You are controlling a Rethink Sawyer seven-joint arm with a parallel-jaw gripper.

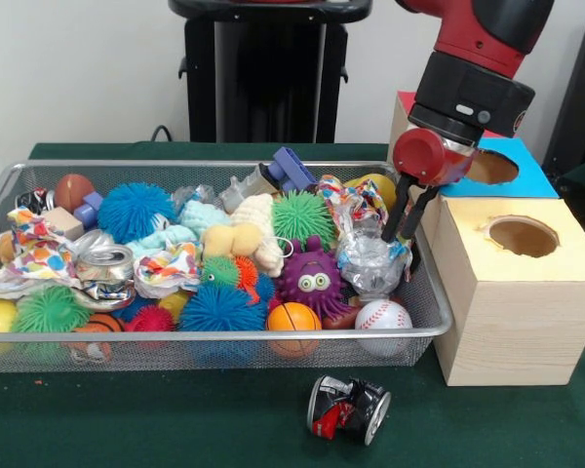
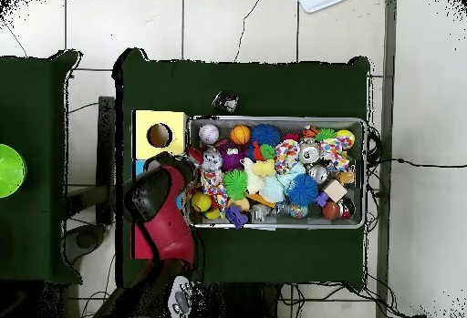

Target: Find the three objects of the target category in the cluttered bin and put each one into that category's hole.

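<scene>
The wire mesh bin (image 1: 439, 310) is packed with toys and also shows in the overhead view (image 2: 274, 119). A wrinkly clear plastic bottle (image 1: 369, 261) lies at its right end, between a purple monster toy and the rim. My gripper (image 1: 402, 234) hangs over that bottle's right side, fingers (image 1: 421, 207) apart and pointing down, with nothing in them. Only a corner of the red box top (image 1: 406, 98) shows behind my arm; its hole is hidden. In the overhead view my arm (image 2: 164, 210) covers the gripper and most of the red top (image 2: 139, 241).
The yellow-topped box (image 1: 512, 302) and its hole (image 1: 522, 235) stand right of the bin, with the blue-topped hole (image 1: 492, 168) behind. A crushed dark can (image 1: 348, 408) lies on the green table in front of the bin. A silver can (image 1: 107, 265), paper wads and balls fill the bin.
</scene>
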